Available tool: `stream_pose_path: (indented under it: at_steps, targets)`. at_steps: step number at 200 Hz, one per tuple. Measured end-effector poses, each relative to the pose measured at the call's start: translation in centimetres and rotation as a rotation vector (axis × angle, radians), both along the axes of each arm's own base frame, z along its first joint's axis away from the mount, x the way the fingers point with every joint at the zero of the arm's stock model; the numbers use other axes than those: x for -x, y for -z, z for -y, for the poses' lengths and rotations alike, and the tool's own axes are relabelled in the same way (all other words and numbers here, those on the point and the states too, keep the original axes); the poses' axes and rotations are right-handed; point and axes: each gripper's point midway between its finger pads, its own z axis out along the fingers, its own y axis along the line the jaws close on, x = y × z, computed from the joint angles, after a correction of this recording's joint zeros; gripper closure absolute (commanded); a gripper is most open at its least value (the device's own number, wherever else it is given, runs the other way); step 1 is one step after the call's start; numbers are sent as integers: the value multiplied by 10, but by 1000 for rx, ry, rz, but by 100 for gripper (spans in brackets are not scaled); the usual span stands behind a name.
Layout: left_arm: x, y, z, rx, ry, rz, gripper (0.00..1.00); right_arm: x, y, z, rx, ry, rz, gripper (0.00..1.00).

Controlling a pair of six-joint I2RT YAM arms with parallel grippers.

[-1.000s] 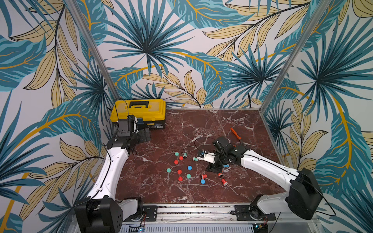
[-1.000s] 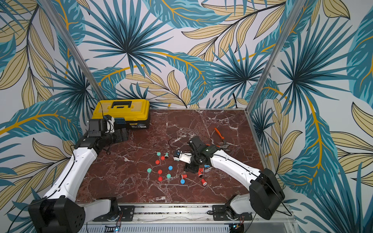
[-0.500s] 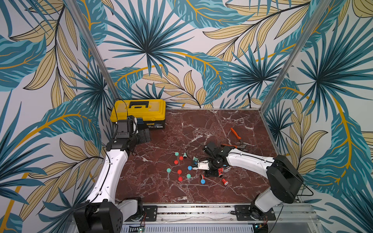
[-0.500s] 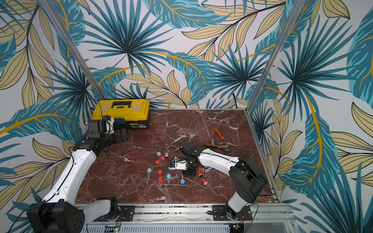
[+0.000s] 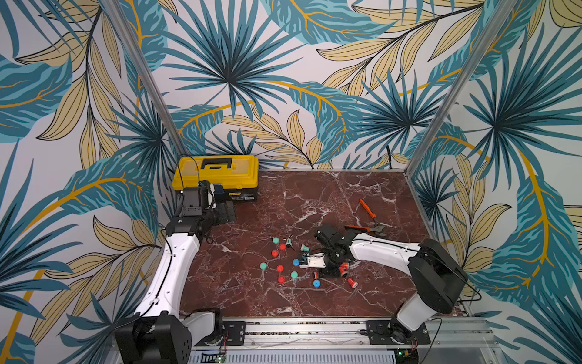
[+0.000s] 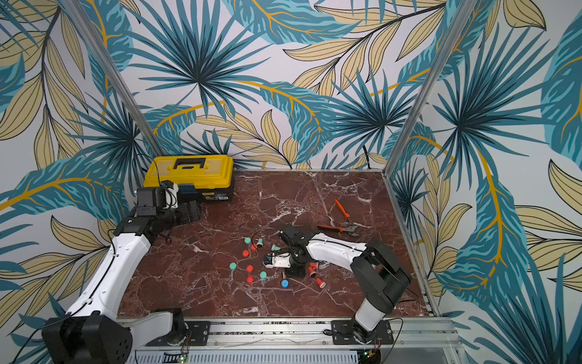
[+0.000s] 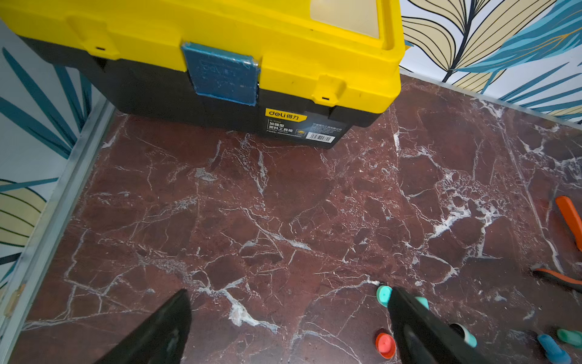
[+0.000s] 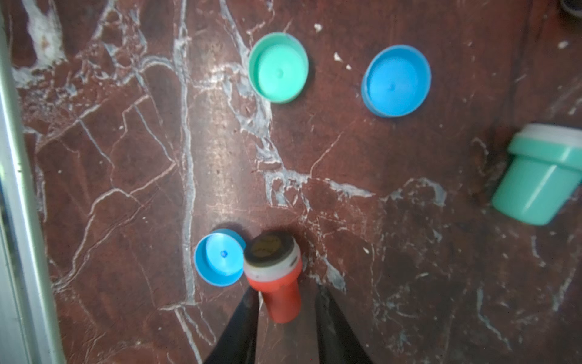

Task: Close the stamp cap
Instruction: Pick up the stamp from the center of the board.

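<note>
The red stamp [image 8: 277, 283] lies on its side on the dark red marble table [image 5: 315, 195], uncapped, its white collar and dark inked face showing. A blue cap [image 8: 219, 257] lies open side up right against that collar. Your right gripper [image 8: 286, 293] is down at the table with its two black fingers [image 8: 244, 318] either side of the stamp's body: one finger looks to touch it, the other stands a little off, so the jaws stand close but not clamped. Farther off lie a green cap [image 8: 278, 67], a second blue cap [image 8: 396, 80] and a green stamp [image 8: 541, 179] on its side. In both top views all this sits in the scatter of stamps and caps [image 5: 263, 266] mid-table, toward the front. Your left gripper [image 7: 288, 291] hovers with its jaws spread wide and nothing between them, just in front of the yellow toolbox [image 5: 217, 176] at the back left corner. Orange-handled pliers [image 5: 368, 217] lie farther back, toward the right wall.
</note>
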Motion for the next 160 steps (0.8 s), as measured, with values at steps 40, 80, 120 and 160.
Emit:
stream_pose_path:
  at_steps: [40, 80, 120, 160]
  targets:
    - [-3, 9, 5, 34, 8, -28, 0, -5, 1, -2, -2, 1, 21, 70]
    - [-3, 10, 6, 42, 14, -32, 1, -9, 3, -4, 0, 2, 38, 69]
    - [-3, 10, 7, 50, 13, -34, 0, -13, 8, -3, 15, 6, 54, 70]
    - [-4, 12, 7, 56, 11, -40, 0, -16, 12, -2, 27, 9, 63, 70]
